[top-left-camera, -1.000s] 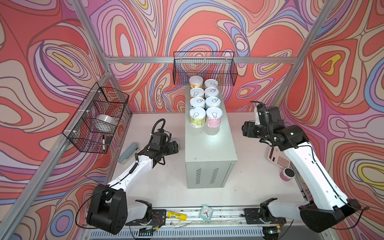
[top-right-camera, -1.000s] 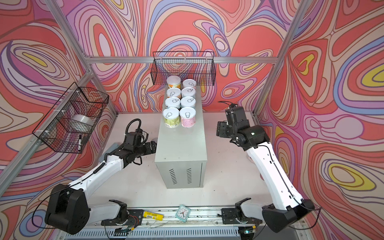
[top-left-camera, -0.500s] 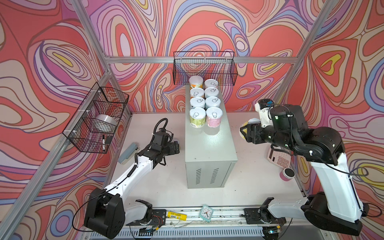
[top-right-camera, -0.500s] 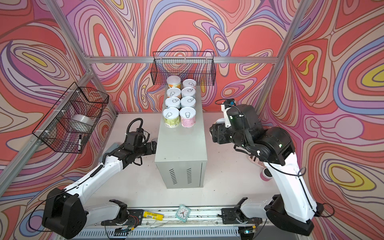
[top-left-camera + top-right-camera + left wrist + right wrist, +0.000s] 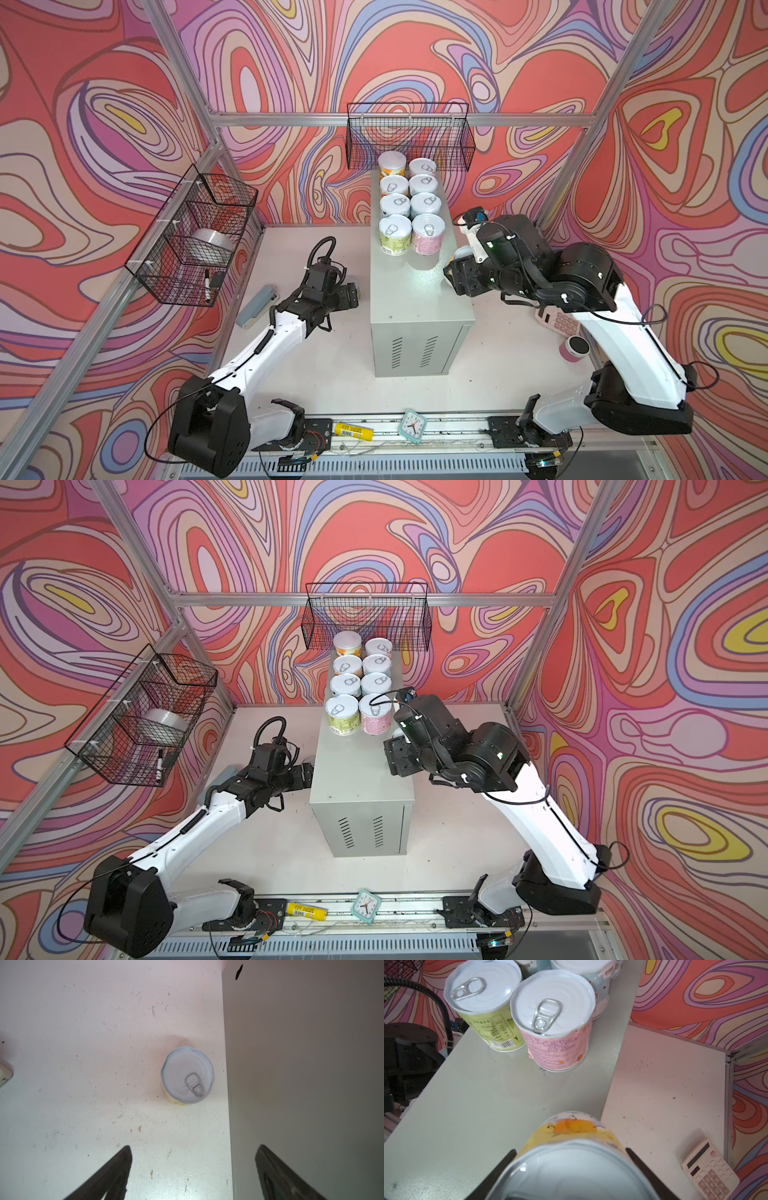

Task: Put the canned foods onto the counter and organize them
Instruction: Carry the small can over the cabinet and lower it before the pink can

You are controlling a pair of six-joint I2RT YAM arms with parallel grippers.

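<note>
Canned foods [image 5: 428,237]: eight on counter [image 5: 415,299]; right gripper [image 5: 570,1152] clamps yellow can [image 5: 571,1130]; left gripper [image 5: 194,1147] spread, empty

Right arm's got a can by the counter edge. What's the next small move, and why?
Likely ease the held can over the counter and lower it just in front of the pink can: that spot is bare and continues its row.

You've got a silver tape roll [image 5: 212,245] in the black wire basket [image 5: 160,218] on the left wall. Pale pink calculator [image 5: 559,322] and black-topped pink cylinder [image 5: 574,348] sit close together on the right side, and there's a small teal clock [image 5: 413,424] up front.
</note>
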